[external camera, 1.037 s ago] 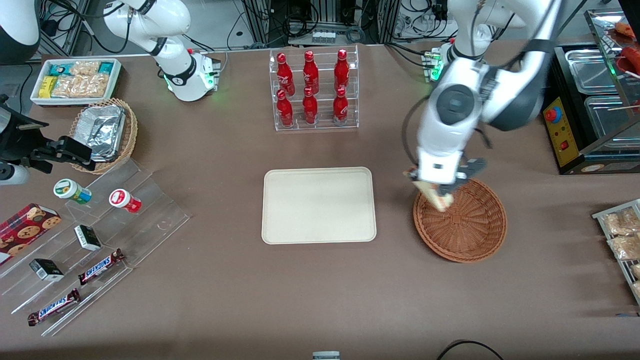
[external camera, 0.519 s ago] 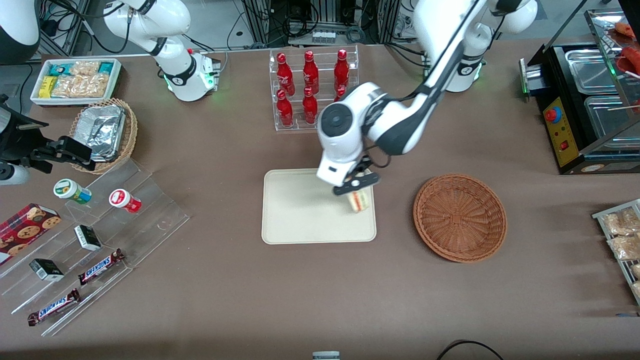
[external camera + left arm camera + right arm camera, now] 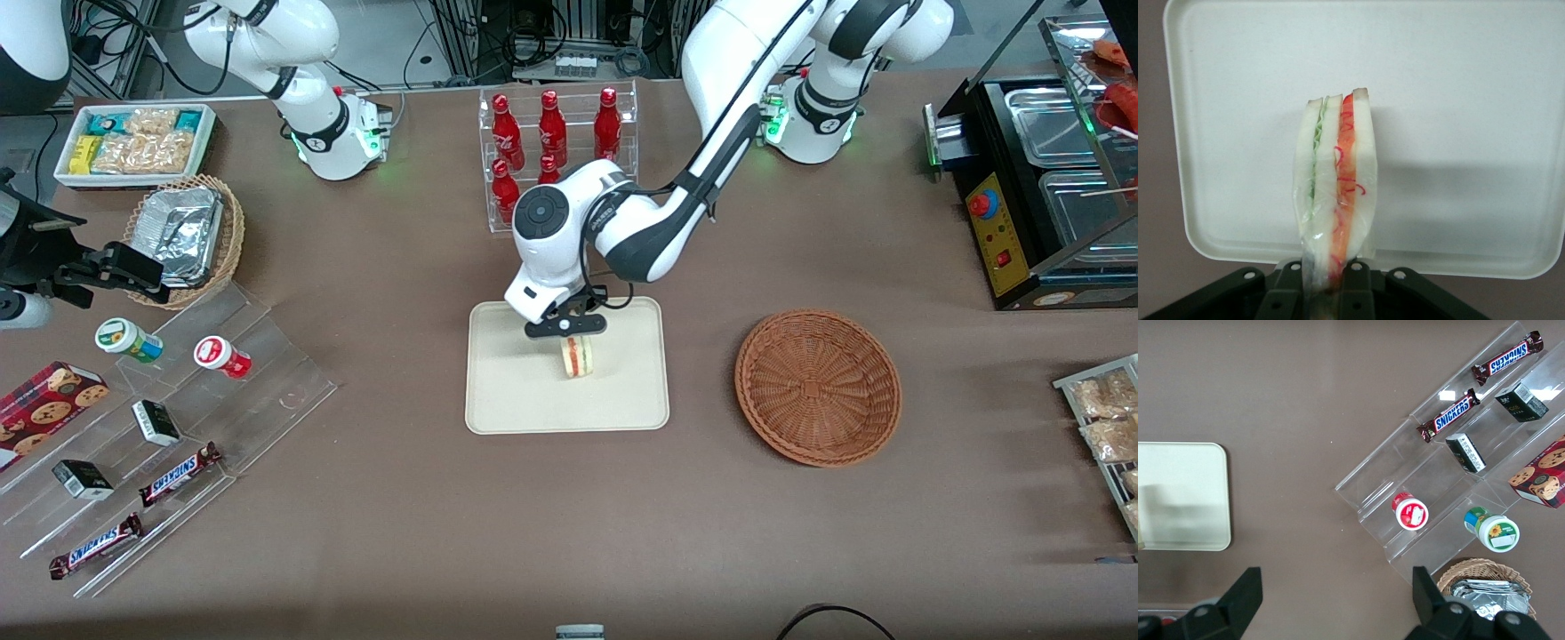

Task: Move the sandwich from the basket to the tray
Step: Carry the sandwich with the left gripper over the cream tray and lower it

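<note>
Taking the tray (image 3: 524,391) as the landmark and reading the front view from its parked-arm end across to the working arm's end: well off toward the parked arm's end of the table stands a clear stepped display (image 3: 267,356) with two small round tubs (image 3: 222,356) on it and Snickers bars (image 3: 180,473) on its steps nearer the front camera, and farther from that camera than the display sits a lighter wicker basket with foil containers (image 3: 185,233). The tray itself lies flat near the middle of the table, cream-coloured, with a rack of red bottles (image 3: 553,151) farther from the front camera than it. The gripper (image 3: 566,327) hangs over the tray's middle part, a little toward the edge nearest the bottle rack, and its two fingers (image 3: 1357,288) are closed snugly on the sandwich (image 3: 578,356), pinching the wrapped wedge at one end. In the left wrist view the sandwich (image 3: 1335,187) stands on edge in the grip, white bread outside, a green layer and a red-orange layer between, with the tray (image 3: 1485,100) spread beneath it; whether its free end touches the tray surface cannot be told. Toward the working arm's end, near the tray but apart from it, rests the reddish-brown basket (image 3: 818,387), with nothing in it.
</note>
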